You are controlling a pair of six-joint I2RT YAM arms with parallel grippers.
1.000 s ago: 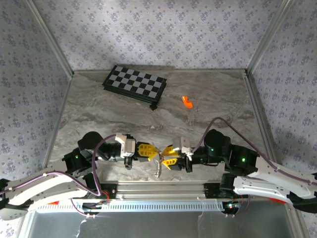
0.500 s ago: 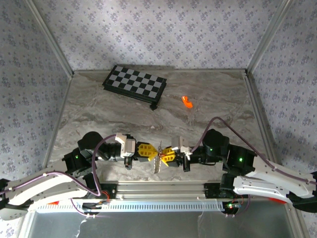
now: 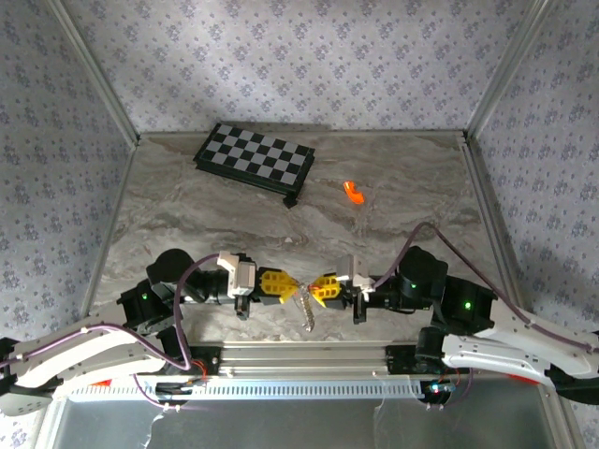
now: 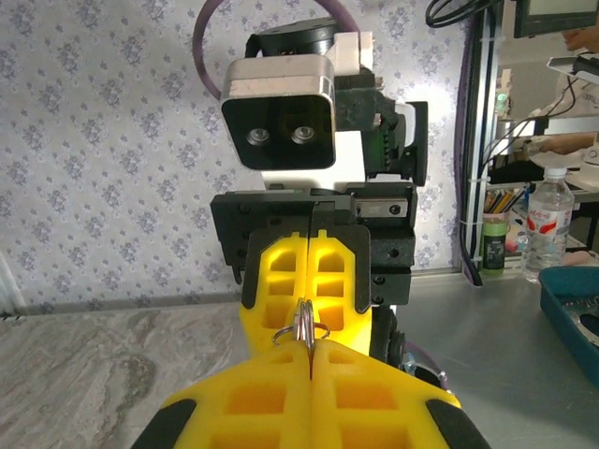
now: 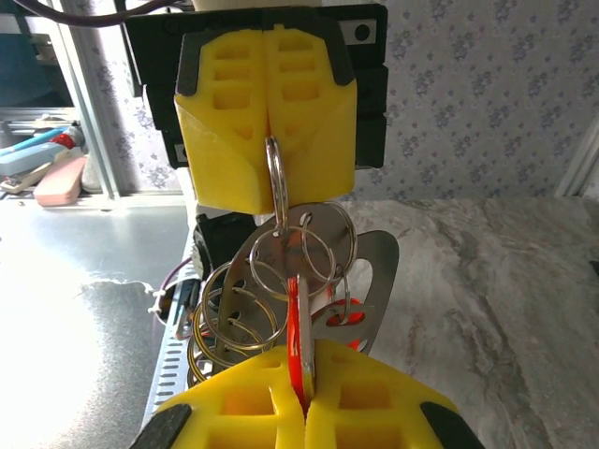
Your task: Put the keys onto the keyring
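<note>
This is a robotics lab with a walled-off test booth. Grey floral wallpaper panels (image 3: 299, 65), framed by slanting aluminium posts (image 3: 94, 70), enclose a grey marble-patterned counter (image 3: 234, 215). A slotted aluminium rail (image 3: 309, 355) runs along the bottom of the top view, where two white robot arms (image 3: 84, 354) are mounted. At the right edge of the left wrist view, past the booth's frame, there is ordinary work clutter: a clear plastic water bottle (image 4: 546, 220), a cup of pens (image 4: 494, 234), a blue plastic tray (image 4: 571, 318) and hanging black cables (image 4: 459, 11).
</note>
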